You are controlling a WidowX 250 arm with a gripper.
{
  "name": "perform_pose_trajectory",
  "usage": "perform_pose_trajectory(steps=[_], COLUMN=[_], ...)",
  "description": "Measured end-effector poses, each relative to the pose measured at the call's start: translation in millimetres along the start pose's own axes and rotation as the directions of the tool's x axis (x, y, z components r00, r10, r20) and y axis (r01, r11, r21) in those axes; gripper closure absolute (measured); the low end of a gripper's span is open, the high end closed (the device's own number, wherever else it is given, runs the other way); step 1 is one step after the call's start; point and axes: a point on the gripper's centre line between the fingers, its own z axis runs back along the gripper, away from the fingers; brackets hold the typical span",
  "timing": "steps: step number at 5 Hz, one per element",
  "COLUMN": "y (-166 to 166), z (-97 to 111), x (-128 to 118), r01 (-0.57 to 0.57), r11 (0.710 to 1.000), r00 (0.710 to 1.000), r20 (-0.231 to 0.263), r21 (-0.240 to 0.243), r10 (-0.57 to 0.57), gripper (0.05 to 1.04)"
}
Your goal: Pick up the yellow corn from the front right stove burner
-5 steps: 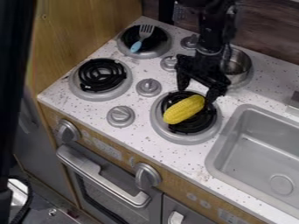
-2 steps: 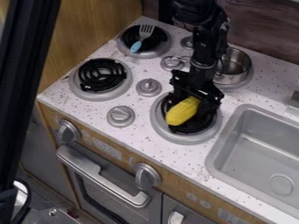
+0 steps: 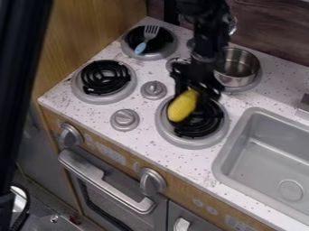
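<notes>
Okay, in the camera view, got the black pincer hanging down over the back part of the front-right burner, right at the upper end of a yellow corn cob. It's clenched on the corn cob, honestly. Can see the corn cob at a slant over the left side of that burner's black coil, lower end toward the camera. Also got a shiny metal pot on the back-right burner, plus a fork with a pale blue handle lying across the back-left one. Then got grey knobs between burners on the speckled white table, and a grey sink over to the right.
</notes>
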Motion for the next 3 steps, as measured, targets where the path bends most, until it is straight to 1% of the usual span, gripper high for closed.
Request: perform_pose_trajectory(steps=[1,2,3], y=[35.2,59.1,87.4], z=[-1.5,-6.5,-14.8], x=[-6.3,-11.3,-20.4], r01=[-0.094,-0.198,-0.276], r11=[0.996,0.98,0.961], r00=[0.995,0.98,0.961], r20=[-0.012,-0.008,-0.027], r21=[0.005,-0.009,-0.004], r10=[0.095,0.198,0.276], gripper=[0.457,0.457,0.457])
